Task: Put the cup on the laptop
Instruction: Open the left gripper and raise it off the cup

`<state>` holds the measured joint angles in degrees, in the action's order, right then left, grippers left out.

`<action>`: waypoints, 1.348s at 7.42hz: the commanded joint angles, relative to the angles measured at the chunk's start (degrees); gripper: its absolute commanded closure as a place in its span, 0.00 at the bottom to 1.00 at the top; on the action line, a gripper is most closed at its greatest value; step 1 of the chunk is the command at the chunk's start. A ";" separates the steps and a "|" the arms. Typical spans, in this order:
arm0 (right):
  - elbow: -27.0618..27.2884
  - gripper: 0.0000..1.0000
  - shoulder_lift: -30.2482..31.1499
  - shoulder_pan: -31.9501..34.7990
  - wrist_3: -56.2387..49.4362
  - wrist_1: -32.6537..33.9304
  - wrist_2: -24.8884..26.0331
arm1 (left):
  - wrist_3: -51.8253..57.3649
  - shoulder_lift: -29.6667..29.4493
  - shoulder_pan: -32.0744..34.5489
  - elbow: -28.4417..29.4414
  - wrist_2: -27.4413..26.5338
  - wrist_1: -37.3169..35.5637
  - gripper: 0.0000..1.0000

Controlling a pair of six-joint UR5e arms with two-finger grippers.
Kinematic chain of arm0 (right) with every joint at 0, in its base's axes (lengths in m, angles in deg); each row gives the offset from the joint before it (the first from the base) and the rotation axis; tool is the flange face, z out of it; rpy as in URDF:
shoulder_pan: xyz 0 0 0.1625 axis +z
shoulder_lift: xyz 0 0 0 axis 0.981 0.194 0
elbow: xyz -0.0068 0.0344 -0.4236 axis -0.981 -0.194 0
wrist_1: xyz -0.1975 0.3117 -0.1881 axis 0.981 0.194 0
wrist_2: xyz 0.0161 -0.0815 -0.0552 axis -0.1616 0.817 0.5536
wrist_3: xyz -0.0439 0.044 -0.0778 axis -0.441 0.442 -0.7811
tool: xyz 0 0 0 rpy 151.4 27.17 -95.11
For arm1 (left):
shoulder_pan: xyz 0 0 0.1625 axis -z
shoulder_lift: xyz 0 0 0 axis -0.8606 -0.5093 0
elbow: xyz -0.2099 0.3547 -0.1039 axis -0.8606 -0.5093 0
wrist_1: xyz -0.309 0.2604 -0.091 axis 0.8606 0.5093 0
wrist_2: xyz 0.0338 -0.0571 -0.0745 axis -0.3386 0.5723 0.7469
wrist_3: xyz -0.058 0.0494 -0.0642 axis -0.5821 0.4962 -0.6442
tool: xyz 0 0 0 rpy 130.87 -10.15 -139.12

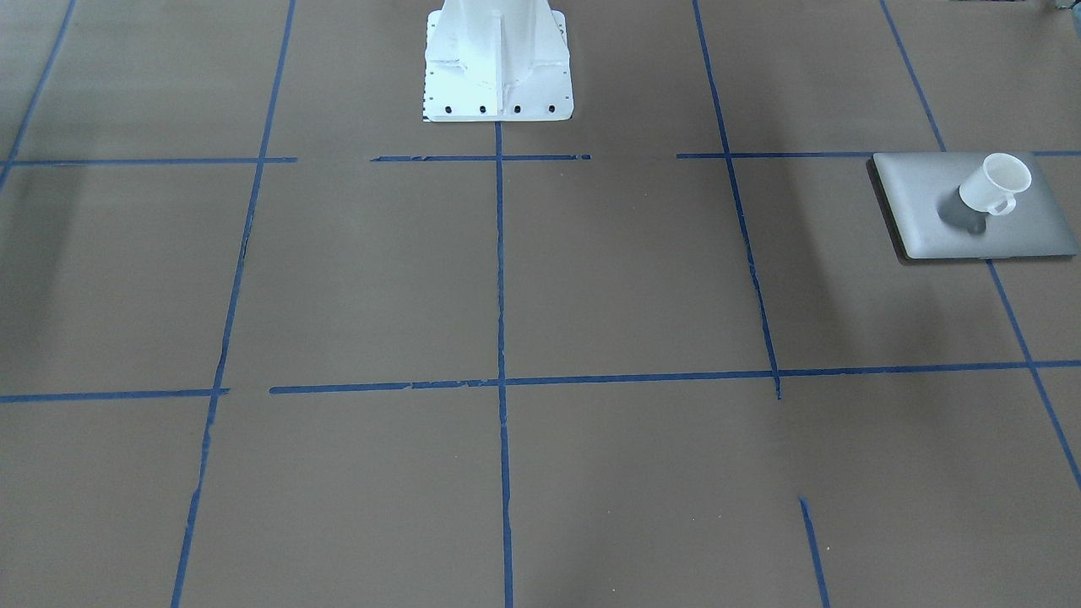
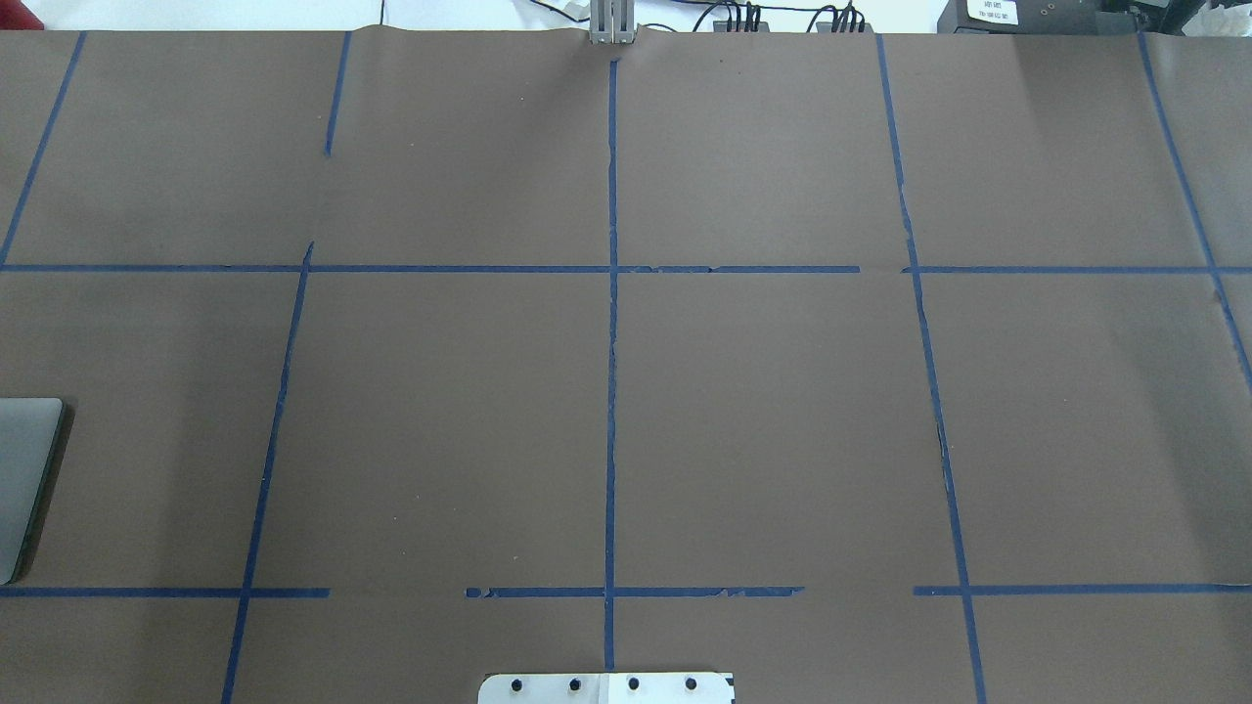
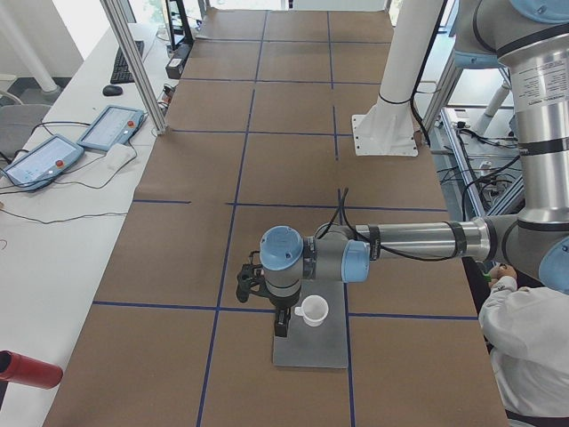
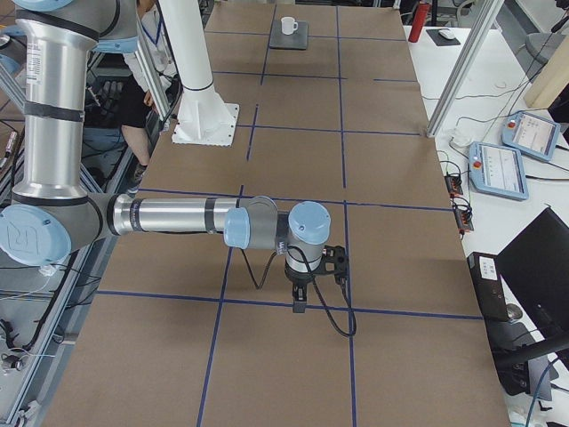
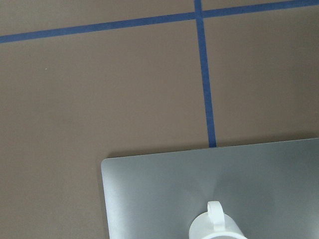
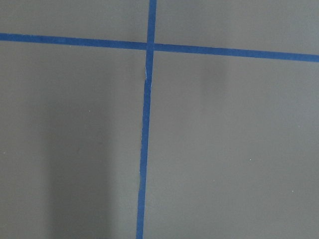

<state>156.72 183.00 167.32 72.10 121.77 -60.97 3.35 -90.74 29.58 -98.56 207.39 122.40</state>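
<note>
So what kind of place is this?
Probably a robot lab: big robot arms reach over a table marked with blue tape squares, and control tablets lie on a side desk.

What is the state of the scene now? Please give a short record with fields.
cup: upright on the laptop
laptop: closed, flat on the table
left gripper: beside the cup; open or shut cannot be told
right gripper: above the table, far from the cup; state cannot be told
task: cup seems placed
</note>
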 commanded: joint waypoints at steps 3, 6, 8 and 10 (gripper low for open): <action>0.00 0.00 0.00 0.00 0.00 0.00 -0.02 | 0.45 -0.76 -0.10 -0.28 0.07 0.69 0.00; 0.00 0.00 0.00 0.00 0.00 0.00 -0.02 | 3.94 -1.20 -0.11 -0.90 0.07 0.44 0.00; 0.00 0.00 0.00 0.00 0.00 0.00 -0.02 | 4.41 -1.20 -0.11 -1.07 0.07 0.35 0.00; 0.00 0.00 0.00 0.00 0.00 0.00 0.07 | 4.41 -1.20 -0.11 -0.99 0.07 0.35 0.00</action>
<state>156.72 183.00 167.32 72.10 121.77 -60.97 7.70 -91.93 29.47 -99.57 207.46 122.75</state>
